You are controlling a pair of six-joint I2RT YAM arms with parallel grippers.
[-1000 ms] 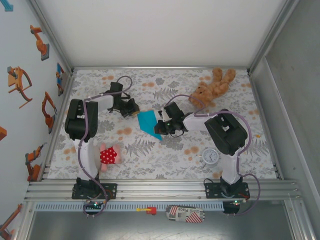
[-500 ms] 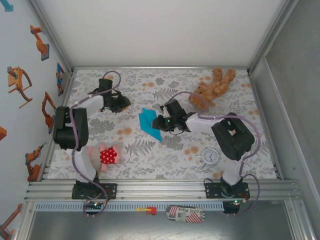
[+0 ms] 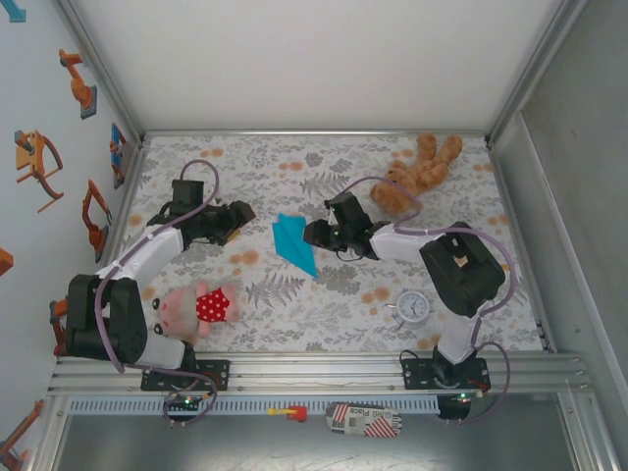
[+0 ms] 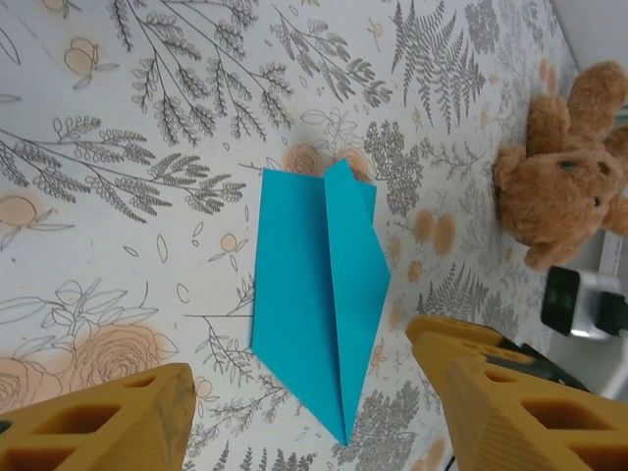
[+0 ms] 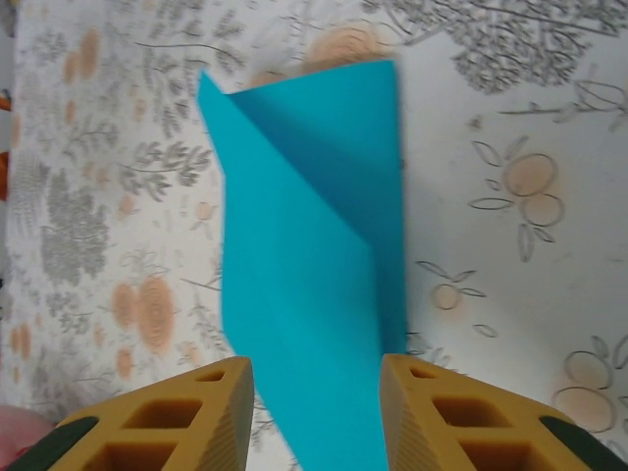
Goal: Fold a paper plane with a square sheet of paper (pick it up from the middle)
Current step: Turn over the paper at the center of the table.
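The turquoise paper plane (image 3: 294, 243) lies flat on the flowered table (image 3: 294, 304), a narrow folded dart with a centre crease, its tip toward the near side. My left gripper (image 3: 235, 213) is a little to its left, open and apart from it. In the left wrist view the plane (image 4: 319, 294) lies ahead of the widely spread left gripper (image 4: 299, 358). My right gripper (image 3: 312, 234) is at the plane's right edge, open. In the right wrist view the plane (image 5: 304, 255) runs down between the yellow fingers (image 5: 167, 422) of the right gripper (image 5: 314, 373), which are not closed on it.
A brown teddy bear (image 3: 417, 172) lies at the back right, behind the right arm, and appears as the teddy bear (image 4: 564, 186) in the left wrist view. A small round white clock (image 3: 412, 307) sits near the right base. A pink plush in a red dress (image 3: 196, 306) lies by the left base.
My left arm has swung out to the left and its gripper has drawn back from the paper. The right gripper has shifted slightly toward the back. The plane rests on the table.
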